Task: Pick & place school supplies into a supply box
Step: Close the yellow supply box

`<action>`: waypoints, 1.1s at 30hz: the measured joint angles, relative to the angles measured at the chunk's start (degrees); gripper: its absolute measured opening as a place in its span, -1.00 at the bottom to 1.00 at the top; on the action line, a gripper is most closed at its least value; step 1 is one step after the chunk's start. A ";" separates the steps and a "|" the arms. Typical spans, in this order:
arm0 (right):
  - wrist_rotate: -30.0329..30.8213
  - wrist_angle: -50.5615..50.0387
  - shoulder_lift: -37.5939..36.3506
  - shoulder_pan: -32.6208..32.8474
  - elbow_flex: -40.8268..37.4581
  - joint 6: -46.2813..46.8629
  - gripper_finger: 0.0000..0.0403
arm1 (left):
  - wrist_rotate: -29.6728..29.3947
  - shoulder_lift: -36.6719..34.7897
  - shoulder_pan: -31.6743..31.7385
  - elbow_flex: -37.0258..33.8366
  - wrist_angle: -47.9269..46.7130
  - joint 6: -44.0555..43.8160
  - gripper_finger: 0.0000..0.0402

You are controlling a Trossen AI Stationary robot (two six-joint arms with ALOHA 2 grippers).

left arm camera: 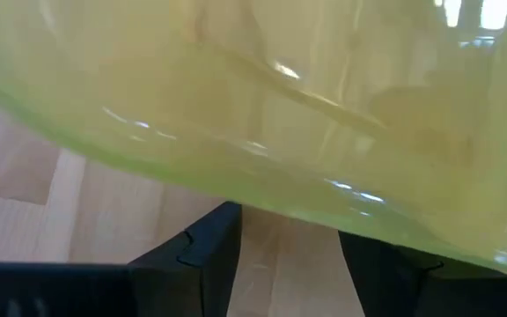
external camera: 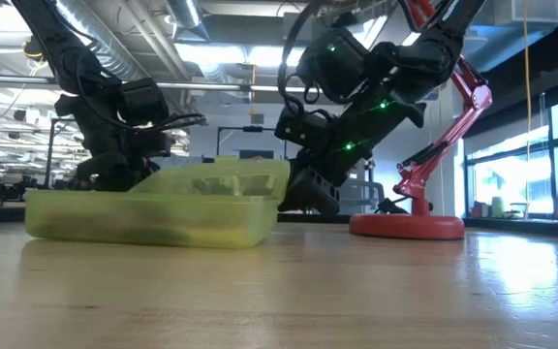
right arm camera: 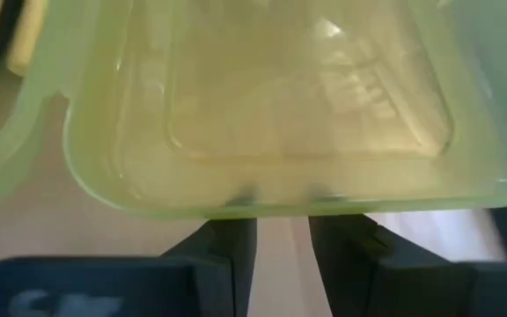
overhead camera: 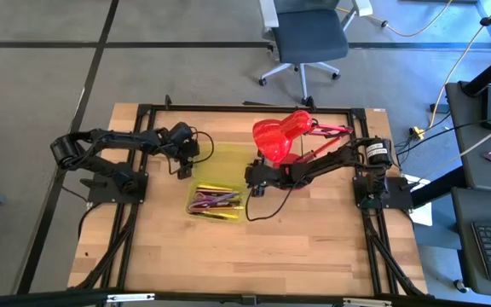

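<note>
The translucent yellow-green supply box [overhead camera: 192, 205] stands open at mid-table, with pens, pencils and purple-handled scissors [overhead camera: 216, 201] lying inside. Its hinged lid [overhead camera: 222, 157] rises from the box's far side and fills both wrist views. My left gripper [overhead camera: 182, 165] is at the lid's left end, fingers open below the lid's edge [left arm camera: 262, 189]. My right gripper [overhead camera: 254, 181] is at the lid's right end, its fingers a little apart just under the lid's rim [right arm camera: 280, 204]. Bare table shows through each gap. In the low view the lid [external camera: 226, 179] stands between the two grippers. My left gripper has its fingertips [left arm camera: 223, 220] right at the lid's curved edge, which lies across them. Whether they touch it I cannot tell. My right gripper has both fingertips [right arm camera: 236, 231] meeting the lid's rim, which runs across them rather than between them. Whether they touch it I cannot tell.
A red desk lamp [overhead camera: 280, 136] stands at the back right, its head over the right arm and its base [external camera: 405, 225] on the table behind the box. Open wood lies toward the near edge. An office chair stands beyond the table.
</note>
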 joint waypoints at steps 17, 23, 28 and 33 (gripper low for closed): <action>11.53 0.13 -0.08 3.51 -0.02 -8.02 -0.46 | -0.70 -11.92 0.04 -0.07 -1.04 1.82 -0.12; 13.59 0.47 -0.08 4.77 -0.02 -8.10 -0.46 | -0.26 -16.83 0.04 -0.07 -1.11 0.87 -0.13; 13.68 0.87 -0.17 6.43 -0.02 -8.49 -0.46 | 4.54 -19.77 0.04 -0.05 -0.72 0.89 -0.13; 14.69 0.93 -1.11 7.41 -0.07 -9.87 -0.46 | 7.79 -21.22 -0.20 -0.03 -0.67 0.60 -0.11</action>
